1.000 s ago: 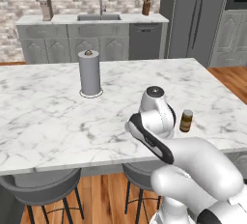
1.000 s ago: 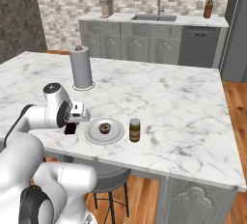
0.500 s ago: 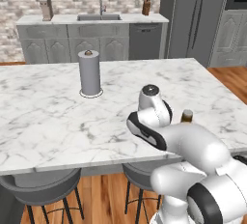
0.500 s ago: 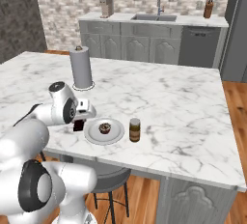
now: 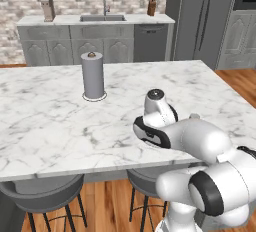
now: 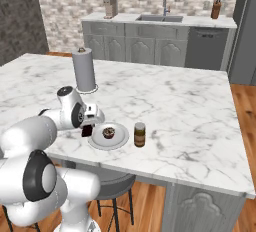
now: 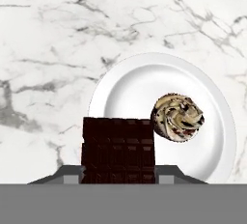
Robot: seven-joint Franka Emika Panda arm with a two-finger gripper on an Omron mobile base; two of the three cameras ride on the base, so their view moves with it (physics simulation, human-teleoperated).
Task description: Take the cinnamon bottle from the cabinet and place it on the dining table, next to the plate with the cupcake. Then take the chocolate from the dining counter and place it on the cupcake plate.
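tool (image 6: 89, 127) has carried the dark chocolate bar (image 7: 118, 148) over the white round plate (image 7: 134, 85) | we see it clamped | release next

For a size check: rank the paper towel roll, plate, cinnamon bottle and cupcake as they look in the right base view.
1. paper towel roll, though farther from the camera.
2. plate, wide but flat.
3. cinnamon bottle.
4. cupcake, a close fourth; bottle taller, cupcake about as wide.

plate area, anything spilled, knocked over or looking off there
Nothing stands out. The cupcake sits upright on the plate, the cinnamon bottle stands upright beside it, and the chocolate bar is whole, held above the plate's edge. No spills on the table.
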